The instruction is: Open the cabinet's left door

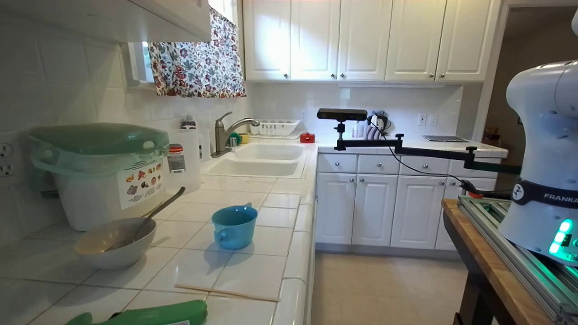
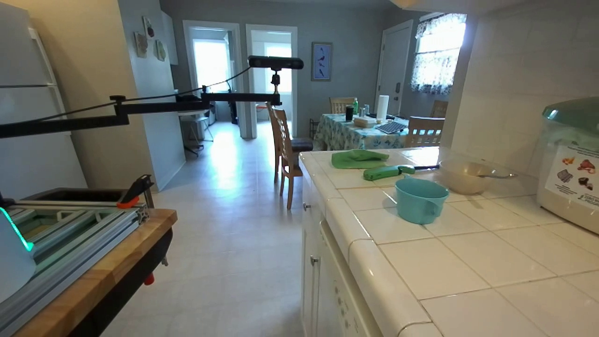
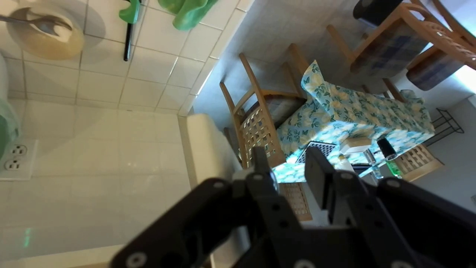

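The white upper cabinet (image 1: 104, 22) shows from below at the top left of an exterior view. A small part of its underside (image 2: 440, 3) shows in an exterior view. Its left door and knob cannot be made out clearly. My gripper (image 3: 288, 160) shows only in the wrist view, which stands upside down. Its two black fingers are apart, with a gap and nothing clearly held between them. A pale, shiny rounded thing (image 3: 274, 182) sits against the left finger, mostly hidden by it; I cannot tell if it is a knob.
The tiled counter (image 2: 468, 255) holds a blue cup (image 1: 235, 225), a bowl with a spoon (image 1: 115, 243), a green-handled tool (image 2: 386, 172) and a green-lidded bin (image 1: 99, 176). A camera bar (image 1: 433, 153) reaches out from the robot's base (image 1: 542, 171). A chair (image 3: 256, 111) stands past the wall end.
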`<move>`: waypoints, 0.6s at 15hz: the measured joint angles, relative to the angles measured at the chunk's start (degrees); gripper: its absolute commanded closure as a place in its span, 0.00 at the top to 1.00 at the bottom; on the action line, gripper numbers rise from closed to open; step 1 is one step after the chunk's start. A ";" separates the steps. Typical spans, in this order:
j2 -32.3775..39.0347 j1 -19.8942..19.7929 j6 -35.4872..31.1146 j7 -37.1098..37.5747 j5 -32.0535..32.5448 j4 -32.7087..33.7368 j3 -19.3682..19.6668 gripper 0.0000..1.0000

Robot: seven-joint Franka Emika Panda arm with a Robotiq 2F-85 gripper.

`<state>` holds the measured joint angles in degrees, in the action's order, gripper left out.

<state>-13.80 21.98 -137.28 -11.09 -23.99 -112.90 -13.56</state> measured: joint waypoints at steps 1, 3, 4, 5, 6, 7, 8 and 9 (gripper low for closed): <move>0.47 0.19 0.29 -0.16 -0.03 0.62 0.00 0.71; 0.93 0.28 1.06 -0.38 -0.17 1.40 0.00 0.86; 1.00 0.28 1.30 -0.63 -0.43 1.56 0.03 0.92; 1.08 0.29 1.48 -1.22 -0.89 1.68 0.11 0.98; 1.18 0.29 1.69 -2.12 -1.55 1.80 0.29 0.99; 1.25 0.30 1.93 -3.15 -2.46 1.89 0.58 1.00; 1.27 0.31 2.25 -4.34 -3.73 1.94 0.95 1.00; 1.25 0.31 2.65 -5.42 -5.38 2.00 1.38 1.00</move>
<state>-12.54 22.29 -134.63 -16.51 -29.37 -110.90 -12.18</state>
